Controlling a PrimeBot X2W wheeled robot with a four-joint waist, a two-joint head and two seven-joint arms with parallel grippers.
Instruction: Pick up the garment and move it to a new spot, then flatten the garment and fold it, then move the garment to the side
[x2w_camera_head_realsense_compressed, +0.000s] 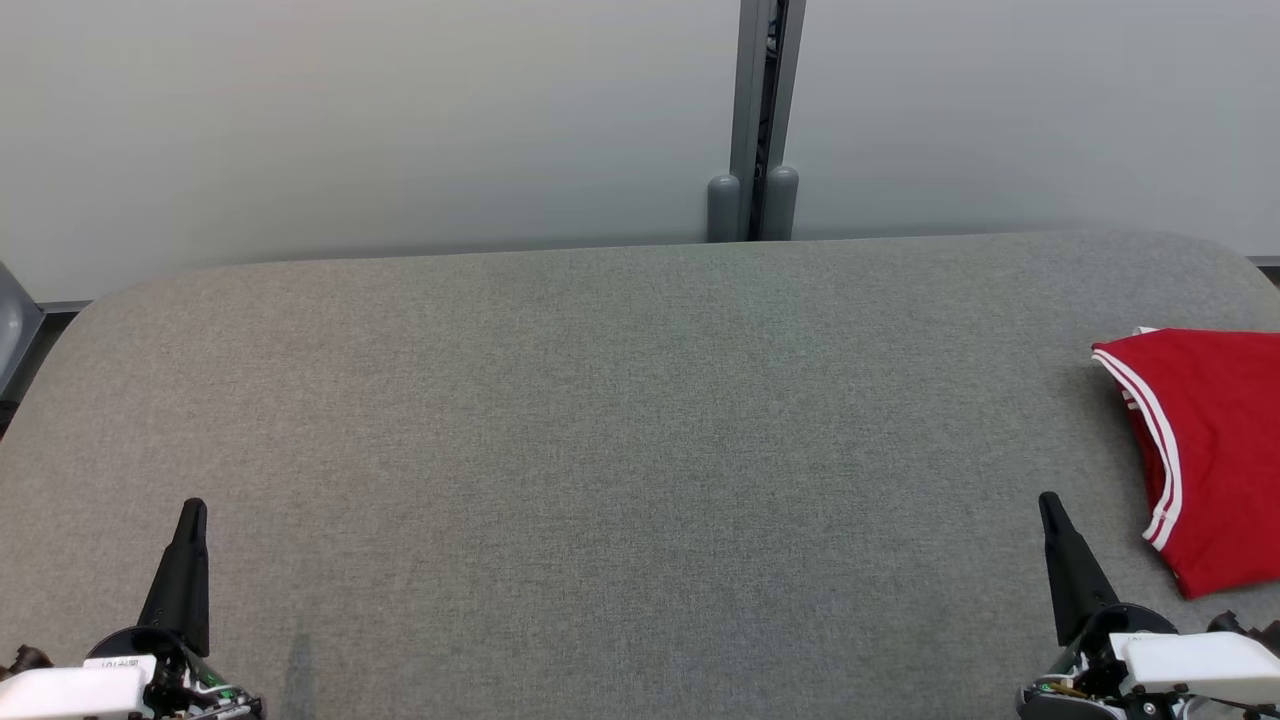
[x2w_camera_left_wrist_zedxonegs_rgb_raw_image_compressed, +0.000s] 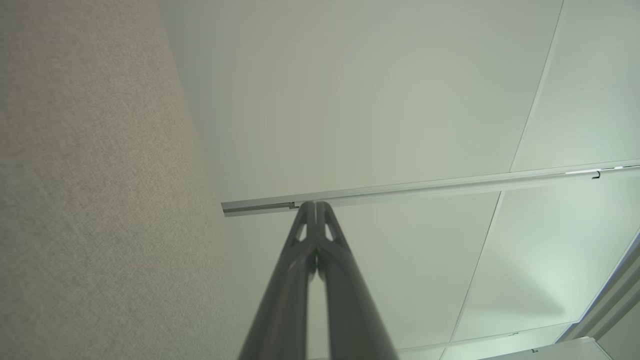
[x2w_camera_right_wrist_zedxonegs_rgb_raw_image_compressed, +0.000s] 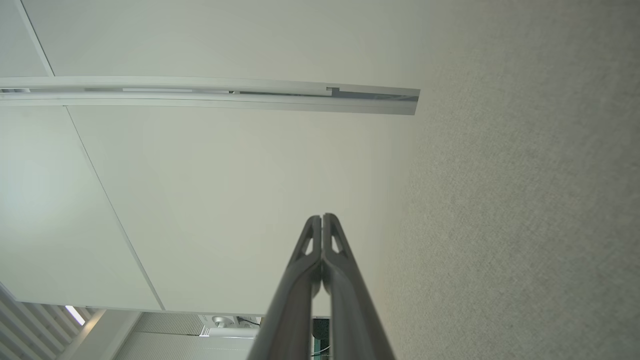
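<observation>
A grey fabric-covered table spreads across the view, with pale wall panels and a grey vertical post behind it. A red garment with white striped trim lies on the table's right side, cut off by the frame edge. The left gripper sits at lower left and the right gripper at lower right. Both have their fingers pressed together, and the right one is near the garment without touching it.
</observation>
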